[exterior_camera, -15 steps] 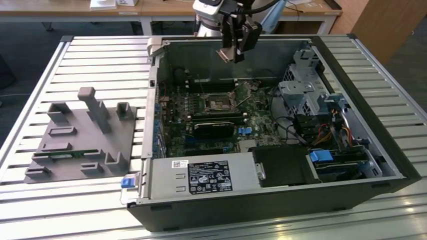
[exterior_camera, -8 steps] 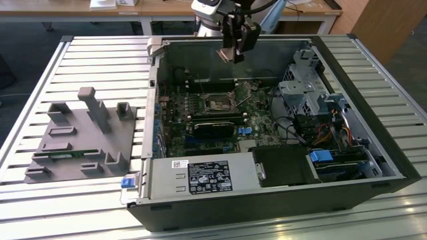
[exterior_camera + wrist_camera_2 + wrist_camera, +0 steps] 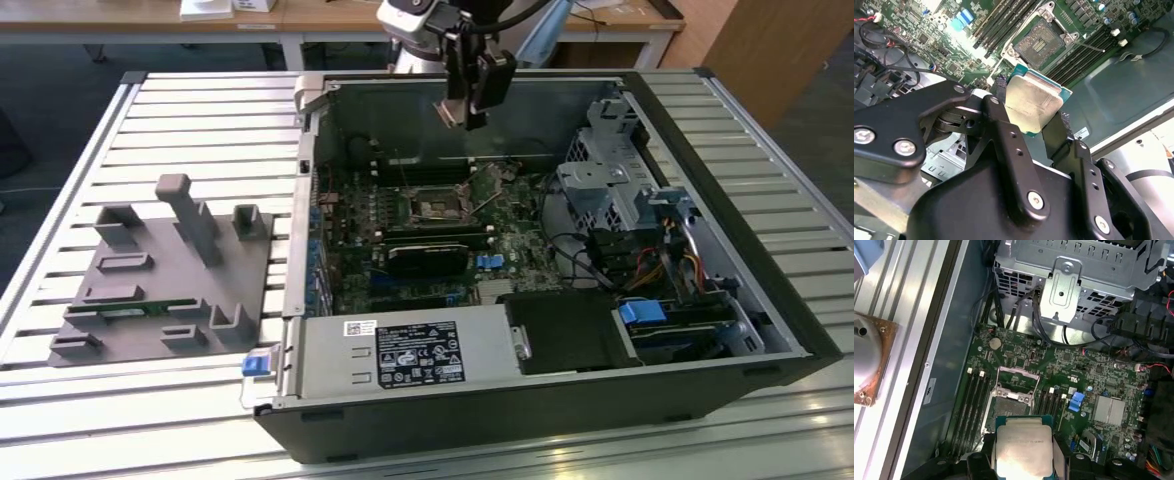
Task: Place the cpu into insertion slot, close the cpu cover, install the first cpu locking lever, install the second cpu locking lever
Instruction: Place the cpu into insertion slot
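Exterior view: gripper point(image 3: 471, 120) poised high over the open computer case point(image 3: 561, 420), well above the insertion slot point(image 3: 437, 208).

Second wrist view: fingers point(image 3: 1004, 135) clenched on the cpu point(image 3: 1031, 102) by two opposite edges, metal face showing, insertion slot point(image 3: 1041, 42) beyond and apart.

First wrist view: cpu point(image 3: 1021, 447) held short of the insertion slot point(image 3: 1010, 407), cpu cover point(image 3: 1015, 377) seemingly raised.

Likely hazards: bent socket pins or a corner caught on the rim, from a skewed or offset descent. Also a drop among the memory slots point(image 3: 971, 405), from so narrow an edge grip.
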`<move>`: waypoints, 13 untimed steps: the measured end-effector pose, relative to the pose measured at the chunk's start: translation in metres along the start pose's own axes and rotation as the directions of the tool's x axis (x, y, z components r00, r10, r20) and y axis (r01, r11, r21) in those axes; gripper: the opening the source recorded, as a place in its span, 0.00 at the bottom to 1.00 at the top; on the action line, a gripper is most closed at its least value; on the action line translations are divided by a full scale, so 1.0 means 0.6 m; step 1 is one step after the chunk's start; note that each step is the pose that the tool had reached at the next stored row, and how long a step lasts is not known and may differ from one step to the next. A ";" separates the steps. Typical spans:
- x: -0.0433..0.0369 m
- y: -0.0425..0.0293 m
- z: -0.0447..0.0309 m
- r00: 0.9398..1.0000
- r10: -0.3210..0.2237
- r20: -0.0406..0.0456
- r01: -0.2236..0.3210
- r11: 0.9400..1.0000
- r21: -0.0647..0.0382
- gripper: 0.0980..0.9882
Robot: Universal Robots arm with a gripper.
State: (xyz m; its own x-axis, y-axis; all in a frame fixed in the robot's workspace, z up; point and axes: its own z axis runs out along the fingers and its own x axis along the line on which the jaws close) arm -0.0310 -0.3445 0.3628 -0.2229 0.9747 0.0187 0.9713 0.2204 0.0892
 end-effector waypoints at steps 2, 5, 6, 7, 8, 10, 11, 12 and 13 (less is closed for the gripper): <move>0.000 0.000 0.002 1.000 0.007 0.001 -0.007 1.000 0.000 0.49; 0.000 0.000 0.004 1.000 0.015 0.001 -0.015 1.000 0.000 0.49; 0.000 0.000 0.005 1.000 0.018 0.002 -0.018 1.000 0.000 0.49; 0.000 -0.001 0.006 1.000 0.021 0.002 -0.021 1.000 0.000 0.49; 0.000 -0.001 0.007 1.000 0.023 0.002 -0.023 1.000 -0.001 0.49; 0.000 -0.001 0.008 1.000 0.027 0.002 -0.027 1.000 -0.001 0.49; 0.000 -0.001 0.009 1.000 0.029 0.003 -0.029 1.000 -0.001 0.49; 0.000 -0.001 0.010 1.000 0.030 0.003 -0.030 1.000 -0.001 0.49; 0.000 -0.001 0.011 1.000 0.031 0.003 -0.031 1.000 -0.001 0.49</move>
State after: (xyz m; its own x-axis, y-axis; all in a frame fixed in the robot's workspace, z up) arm -0.0310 -0.3445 0.3564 -0.1920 0.9812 0.0187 0.9778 0.1896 0.0892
